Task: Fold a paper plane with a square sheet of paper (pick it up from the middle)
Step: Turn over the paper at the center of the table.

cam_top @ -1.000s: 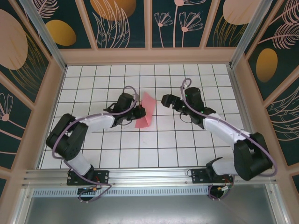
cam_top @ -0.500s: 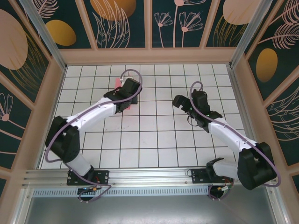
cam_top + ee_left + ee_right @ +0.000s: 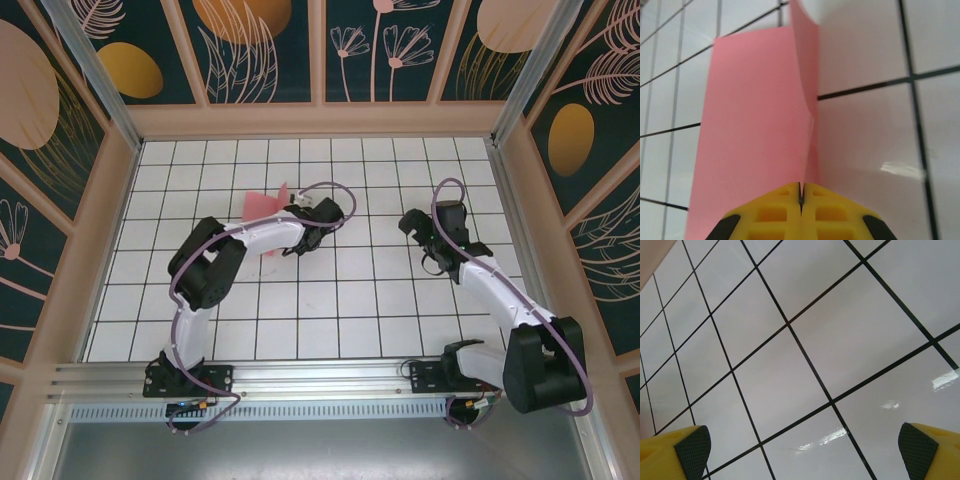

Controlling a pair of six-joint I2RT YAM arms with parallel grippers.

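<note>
Our left fingers (image 3: pixel 772 220) are clenched on the square sheet of paper (image 3: pixel 747 130), pinching its raised middle ridge. The sheet runs straight away from those fingers, with one half flat on the worktop (image 3: pixel 865 150). We think it is light, floppy and easy to crumple, so hold it by the ridge. Our right fingers (image 3: pixel 687 447), well apart from the left fingers, are spread wide and grasp nothing.

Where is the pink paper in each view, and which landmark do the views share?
Top external: pink paper left of centre, toward the far side, partly under the left arm.
Left wrist: left and centre, pinched by the left gripper at the bottom edge.
Right wrist: tiles beyond the open right gripper.
Shared landmark: black grid lines.
</note>
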